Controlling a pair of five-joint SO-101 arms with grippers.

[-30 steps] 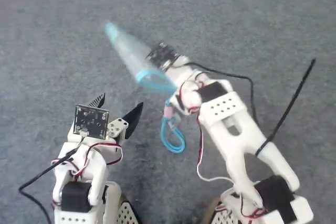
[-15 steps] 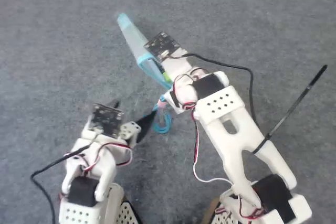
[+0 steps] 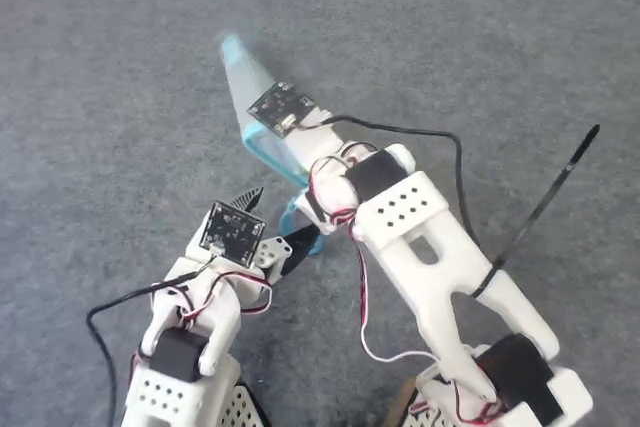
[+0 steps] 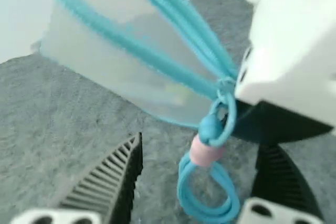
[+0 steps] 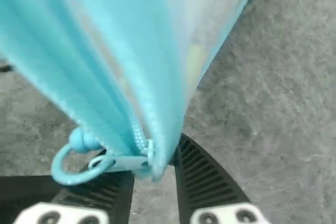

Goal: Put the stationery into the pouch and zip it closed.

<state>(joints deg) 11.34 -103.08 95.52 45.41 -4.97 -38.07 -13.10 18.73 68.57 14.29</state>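
left gripper (image 3: 279,216) has moved in from lower left, jaws wide astride the zipper cord loop (image 4: 207,195); right gripper (image 5: 155,163) keeps the clear blue-trimmed pouch (image 3: 262,97) clamped aloft, so zipping looks next.

**White shells, black fittings**

The left arm (image 3: 190,342) and right arm (image 3: 440,267) are white plastic shells with black servo blocks (image 3: 376,175) set into the joints. The right arm has rows of small round holes (image 3: 403,209) and an oval slot. Each wrist bears a dark square camera board (image 3: 232,230). Thin red, white and black wires (image 3: 335,187) loop at the joints, beside a thicker black cable (image 3: 420,133) and a black cable tie (image 3: 545,205). The fingers (image 4: 113,182) are black and ribbed.
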